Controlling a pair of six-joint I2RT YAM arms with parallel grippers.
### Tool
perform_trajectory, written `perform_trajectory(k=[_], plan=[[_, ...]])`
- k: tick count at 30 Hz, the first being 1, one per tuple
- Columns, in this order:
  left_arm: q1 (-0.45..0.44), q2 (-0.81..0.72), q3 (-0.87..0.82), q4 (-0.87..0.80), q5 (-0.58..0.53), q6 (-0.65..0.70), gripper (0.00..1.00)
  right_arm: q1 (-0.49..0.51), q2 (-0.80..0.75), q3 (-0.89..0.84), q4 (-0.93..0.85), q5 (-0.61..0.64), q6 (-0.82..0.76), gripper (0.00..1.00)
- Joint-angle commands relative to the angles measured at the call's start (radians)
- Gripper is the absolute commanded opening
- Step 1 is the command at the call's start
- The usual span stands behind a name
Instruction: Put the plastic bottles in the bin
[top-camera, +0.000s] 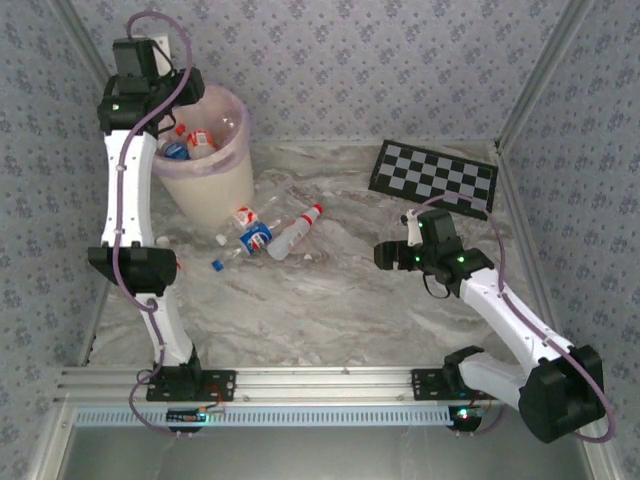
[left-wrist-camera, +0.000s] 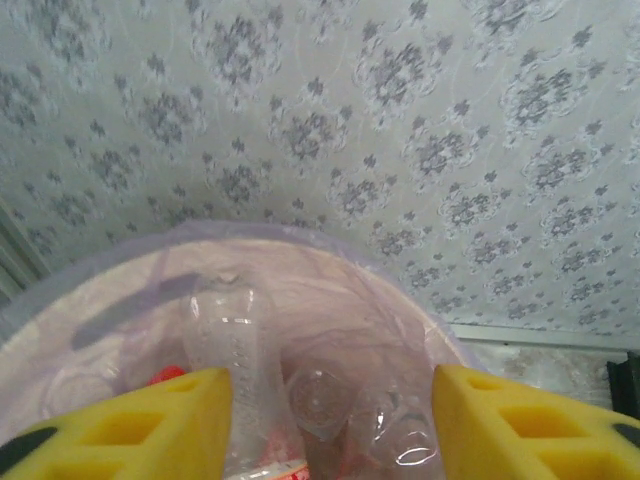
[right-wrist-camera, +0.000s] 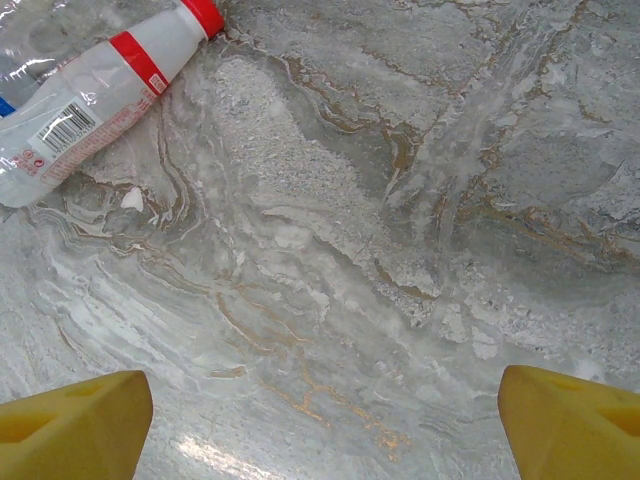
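Note:
The cream bin (top-camera: 215, 190) with its pale pink bag stands at the back left, and several bottles (top-camera: 190, 142) lie inside it. My left gripper (top-camera: 188, 88) hangs open over the bin's rim. In the left wrist view its yellow fingers (left-wrist-camera: 130, 425) frame the bin's lined inside (left-wrist-camera: 330, 290), where a clear bottle (left-wrist-camera: 225, 340) and other clear ones lie below. Three bottles lie on the marble right of the bin: one with a red label (top-camera: 246, 217), one with a blue label (top-camera: 256, 238) and a red-capped one (top-camera: 297, 232). My right gripper (top-camera: 388, 255) is open above bare marble, with the red-capped bottle (right-wrist-camera: 90, 110) ahead to its left.
A black-and-white checkerboard (top-camera: 435, 178) lies at the back right. A blue cap (top-camera: 216, 265) sits on the end of the blue-labelled bottle. Patterned walls close in the table on three sides, and a metal rail (top-camera: 320, 380) runs along the near edge.

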Motion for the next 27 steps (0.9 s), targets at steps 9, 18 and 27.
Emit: perform_trajectory(k=[9, 18, 27], plan=[[-0.016, 0.021, -0.367, 0.031, -0.067, -0.003, 0.37, -0.004, -0.02, -0.021, 0.009, -0.018, 0.015, 0.92], [-0.009, -0.013, -0.571, 0.06, -0.119, 0.022, 0.3, 0.0, -0.011, -0.027, 0.022, -0.026, 0.023, 0.92], [-0.009, -0.093, -0.549, 0.106, -0.074, 0.061, 0.4, 0.009, -0.002, -0.003, 0.007, -0.017, 0.027, 0.92]])
